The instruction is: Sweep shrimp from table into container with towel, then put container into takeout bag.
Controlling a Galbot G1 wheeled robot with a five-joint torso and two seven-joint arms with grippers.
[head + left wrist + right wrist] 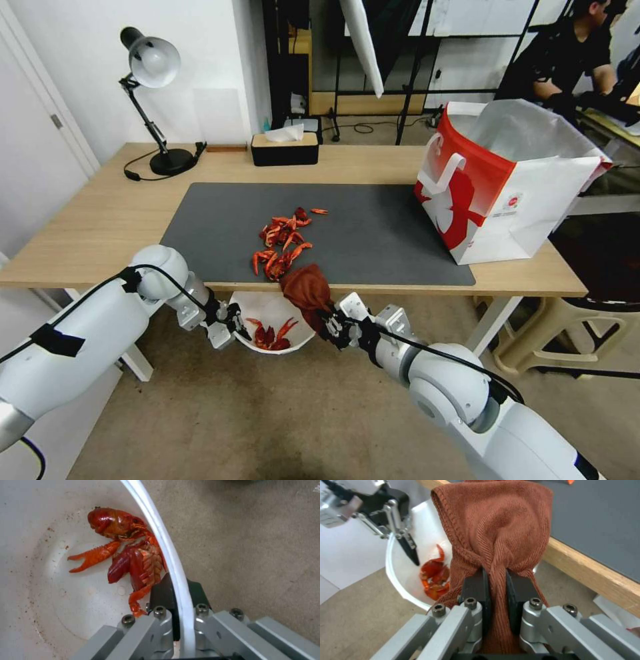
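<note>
A heap of red shrimp (281, 243) lies on the dark mat of the table (93, 227), reaching almost to the front edge. Below that edge hangs the white container (263, 313), with my left gripper (235, 327) shut on its rim (173, 562). A few shrimp (130, 557) lie inside the container (50, 585). My right gripper (328, 323) is shut on the rust-brown towel (307, 288), which hangs at the table's front edge over the container (398, 580). The towel (500, 530) is bunched between the dark fingers (476, 590). The red-and-white takeout bag (497, 183) stands open at the table's right end.
A black tissue box (285, 148) and a desk lamp (155, 100) stand along the table's back edge. Bare floor lies under the arms. A beige stool (567, 333) stands right of the table leg (492, 323).
</note>
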